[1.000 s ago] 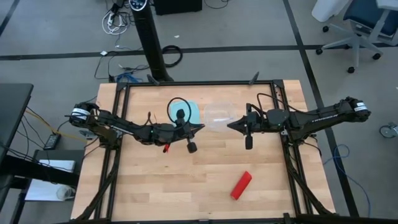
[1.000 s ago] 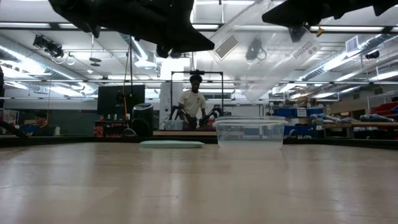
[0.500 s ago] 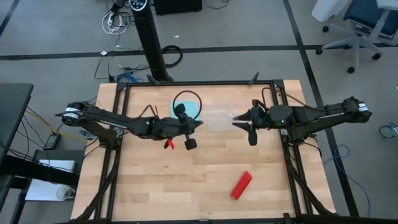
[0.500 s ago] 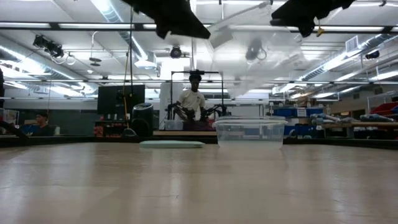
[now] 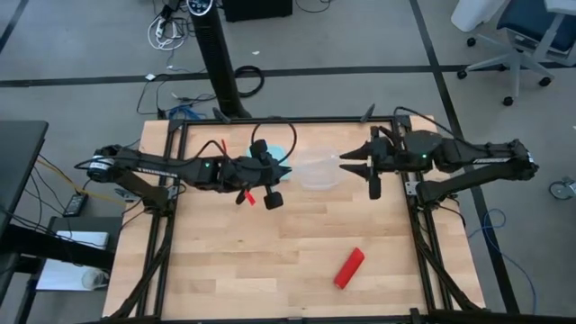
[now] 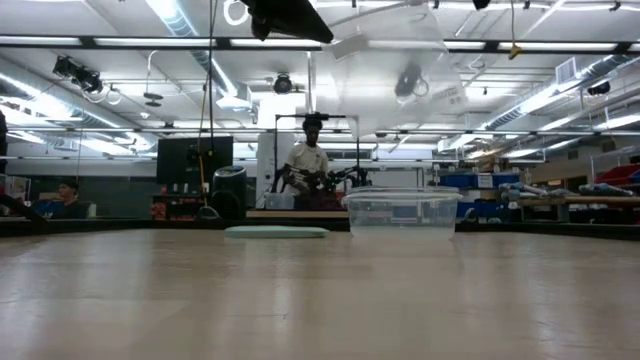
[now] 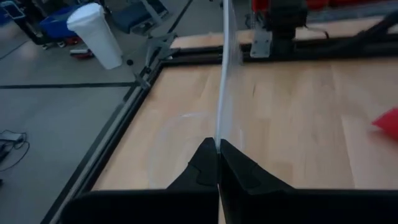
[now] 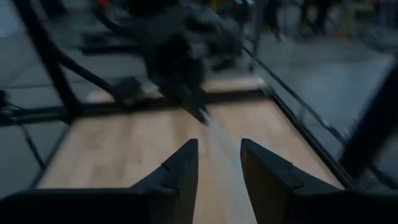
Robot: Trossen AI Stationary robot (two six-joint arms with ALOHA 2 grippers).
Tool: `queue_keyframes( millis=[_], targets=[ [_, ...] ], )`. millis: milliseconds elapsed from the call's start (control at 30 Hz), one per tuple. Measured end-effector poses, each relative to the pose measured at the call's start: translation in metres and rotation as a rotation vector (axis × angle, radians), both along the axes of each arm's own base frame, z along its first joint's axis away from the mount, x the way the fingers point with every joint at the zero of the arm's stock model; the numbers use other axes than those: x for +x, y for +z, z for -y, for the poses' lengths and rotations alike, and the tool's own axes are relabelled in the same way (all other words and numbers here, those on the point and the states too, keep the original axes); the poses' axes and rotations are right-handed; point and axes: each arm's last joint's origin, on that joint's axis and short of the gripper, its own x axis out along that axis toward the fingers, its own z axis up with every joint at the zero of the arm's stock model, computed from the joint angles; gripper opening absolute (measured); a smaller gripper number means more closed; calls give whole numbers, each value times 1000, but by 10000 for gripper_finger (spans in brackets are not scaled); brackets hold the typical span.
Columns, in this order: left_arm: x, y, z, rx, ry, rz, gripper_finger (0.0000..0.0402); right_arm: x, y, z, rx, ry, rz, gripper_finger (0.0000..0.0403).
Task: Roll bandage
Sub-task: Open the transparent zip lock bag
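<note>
Wooden desk (image 5: 225, 261): the red bandage (image 5: 348, 267) lies well below the right hand (image 5: 344, 165), which is released. Left hand (image 7: 217, 163) is clenched on a clear plastic bag (image 6: 395, 75). No writing can be read.

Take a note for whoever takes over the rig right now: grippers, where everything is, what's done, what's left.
Left gripper: shut on the clear plastic bag, held up above the clear container.
Right gripper: open, empty, raised facing the left one across the bag.
Bandage: a small red roll lying on the table near the front right, away from both grippers.
Done: bandage looks rolled.
Left: probably putting the roll away, likely into the bag or container.
</note>
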Motion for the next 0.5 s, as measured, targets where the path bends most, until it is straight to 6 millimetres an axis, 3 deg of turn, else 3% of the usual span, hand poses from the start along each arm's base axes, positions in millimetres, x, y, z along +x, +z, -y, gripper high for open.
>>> queue_keyframes(
  millis=[300, 500],
  targets=[
    [2, 1, 6, -62, -106, 22, 0, -7, -29, -1, -23, 51, 91, 118],
    [0, -16, 9, -172, -162, -14, 0, -19, -57, -3, 36, 61, 128, 114]
  ],
)
